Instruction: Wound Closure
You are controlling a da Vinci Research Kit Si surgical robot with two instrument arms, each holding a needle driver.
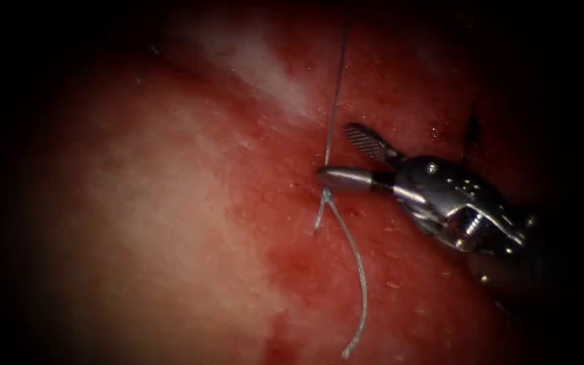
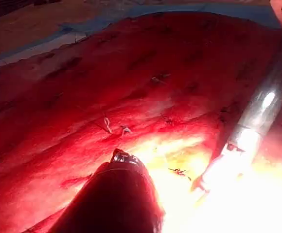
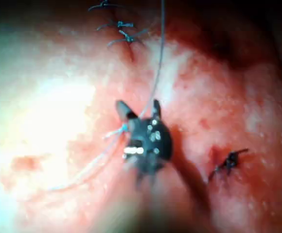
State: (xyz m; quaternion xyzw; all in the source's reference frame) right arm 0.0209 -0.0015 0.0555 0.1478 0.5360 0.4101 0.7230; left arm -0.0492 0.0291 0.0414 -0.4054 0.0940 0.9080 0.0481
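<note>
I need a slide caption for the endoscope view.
Right tool, jaws open around taut thread above knot on tissue.

We see the red, wet slab of tissue [image 2: 146, 63] spread wide, with several small dark knotted stitches [image 2: 161, 77] dotted across it. Our left arm's dark rounded shaft [image 2: 114, 201] rises close to us, a metal piece at its end. Just past that end, two short pale thread ends [image 2: 115, 127] curl on the tissue. Beside it, the other arm's long shiny grey shaft [image 2: 265, 107] slants into a bright glare.
</note>
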